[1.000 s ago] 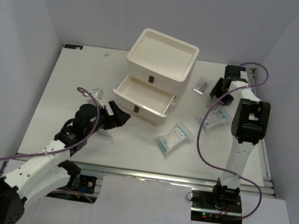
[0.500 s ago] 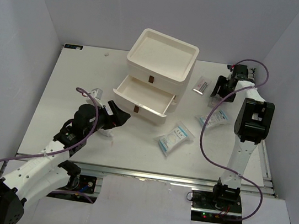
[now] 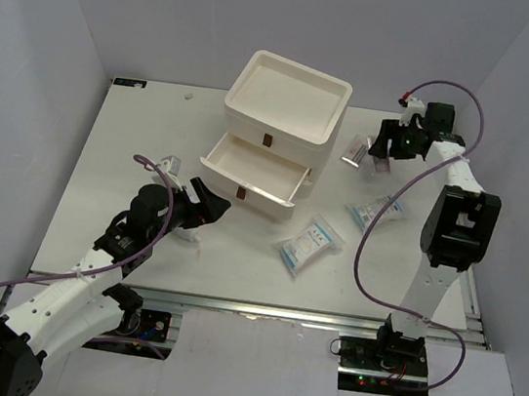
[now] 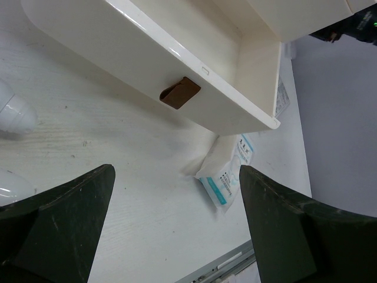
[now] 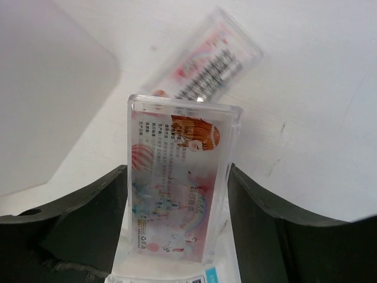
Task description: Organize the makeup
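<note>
Right end effector [image 5: 178, 203] clamps a clear case [image 5: 177, 171]; its base in view.

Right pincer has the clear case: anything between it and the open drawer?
The right pincer grips the clear case. Another lash case lies flat between, and the right corner of the cream box crowds the line to the open drawer.

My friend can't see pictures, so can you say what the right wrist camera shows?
The right claw grips a clear plastic case with a pink cartoon label. Behind it, a second clear case holding dark lashes lies flat on the white table.
</note>
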Available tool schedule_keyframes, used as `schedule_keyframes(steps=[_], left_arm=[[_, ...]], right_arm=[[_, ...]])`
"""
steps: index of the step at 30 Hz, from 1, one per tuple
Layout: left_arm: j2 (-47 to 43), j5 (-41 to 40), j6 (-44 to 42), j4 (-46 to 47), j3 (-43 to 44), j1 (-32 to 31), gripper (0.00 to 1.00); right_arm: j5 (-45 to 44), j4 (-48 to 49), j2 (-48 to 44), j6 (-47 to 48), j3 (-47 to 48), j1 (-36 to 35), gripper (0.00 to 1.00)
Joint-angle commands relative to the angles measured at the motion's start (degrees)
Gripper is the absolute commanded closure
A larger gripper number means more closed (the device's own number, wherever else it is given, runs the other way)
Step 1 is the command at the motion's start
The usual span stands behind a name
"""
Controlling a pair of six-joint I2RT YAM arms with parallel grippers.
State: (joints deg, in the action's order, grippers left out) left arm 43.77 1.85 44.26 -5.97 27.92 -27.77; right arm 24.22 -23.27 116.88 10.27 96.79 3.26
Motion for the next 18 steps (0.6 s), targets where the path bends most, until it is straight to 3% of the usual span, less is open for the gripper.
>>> schedule_keyframes(steps=[1,5,10,14,18], left_arm=[[-0.84,-0.9,-1.48,1.42,2.16,0.08,0.02],[-1.3,-0.97,-2.37,1.89,2.24,0.08,0.02],[-1.67,-0.89,-3.04,2.8,2.05,0.08,0.02],[-2.52,-0.79,-3.39,2.08,2.05,0.08,0.02],[-4.99,-0.97,-2.65,0.46,1.63,0.08,0.02]], right_arm=[[15.43,3.34,-15.47,12.5,-6.73,-0.4,0.92],[23.36,1.53,-28.96,23.15,-13.36,-3.04,0.92],[18.12,-2.79,-37.39,35.47,-15.65,-20.66,0.92],[7.09,-2.44,-35.39,36.7,-12.99,-32.35,0.92],[-0.56,-2.63,-27.71,36.35,-6.74,-38.84,0.9]])
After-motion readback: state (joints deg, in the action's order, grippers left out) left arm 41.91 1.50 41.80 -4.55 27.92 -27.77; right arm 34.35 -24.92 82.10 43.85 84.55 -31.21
